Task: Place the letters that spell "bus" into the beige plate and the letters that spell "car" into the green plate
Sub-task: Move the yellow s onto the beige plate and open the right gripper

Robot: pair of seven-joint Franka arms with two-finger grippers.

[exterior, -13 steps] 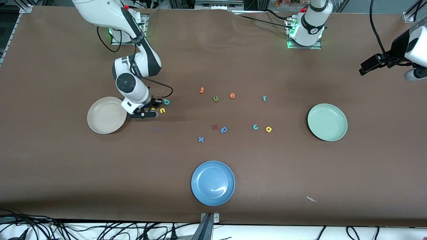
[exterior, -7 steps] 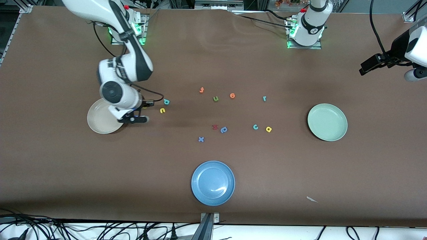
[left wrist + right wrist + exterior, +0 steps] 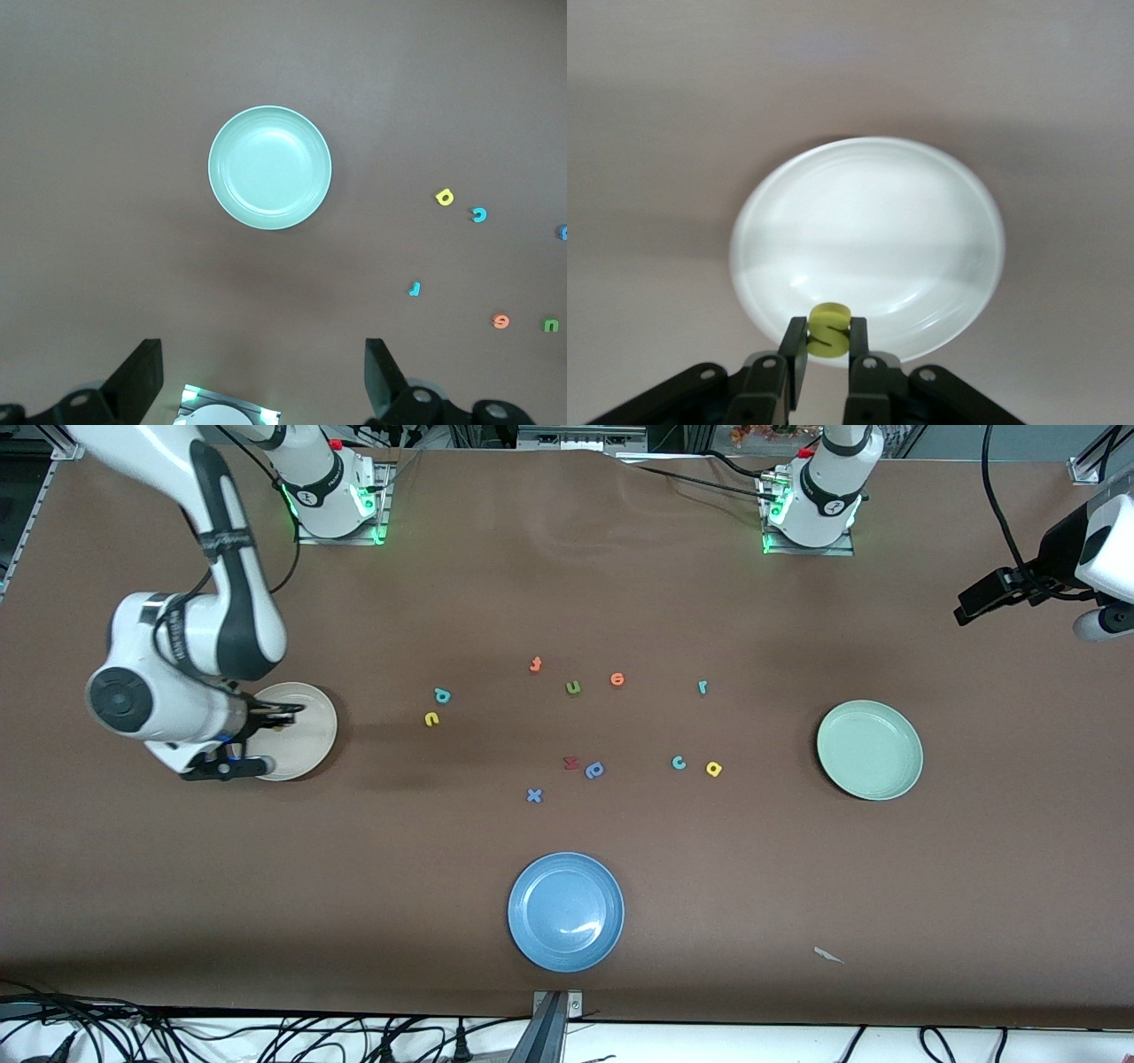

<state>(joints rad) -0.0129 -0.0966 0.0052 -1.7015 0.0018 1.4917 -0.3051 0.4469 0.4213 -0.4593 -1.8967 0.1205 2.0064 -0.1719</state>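
My right gripper [image 3: 828,341] is shut on the yellow s [image 3: 829,329] and hangs just over the rim of the beige plate [image 3: 310,731], also in the right wrist view [image 3: 868,230]. The teal b [image 3: 442,695] and yellow u [image 3: 431,718] lie on the table beside that plate, toward the middle. The teal c [image 3: 679,763], yellow a [image 3: 714,769] and teal r [image 3: 702,686] lie near the green plate [image 3: 869,749]. My left gripper [image 3: 262,376] waits open and high at the left arm's end of the table.
Two orange letters [image 3: 535,664] [image 3: 617,679], a green u [image 3: 573,687], a red letter [image 3: 571,763], a blue p [image 3: 594,770] and a blue x [image 3: 534,795] lie mid-table. A blue plate [image 3: 566,911] sits nearer the front camera. A paper scrap [image 3: 828,955] lies near the front edge.
My right arm lifted the yellow s from beside the b and u and swung it toward the right arm's end, over the beige plate. The left arm has not moved.
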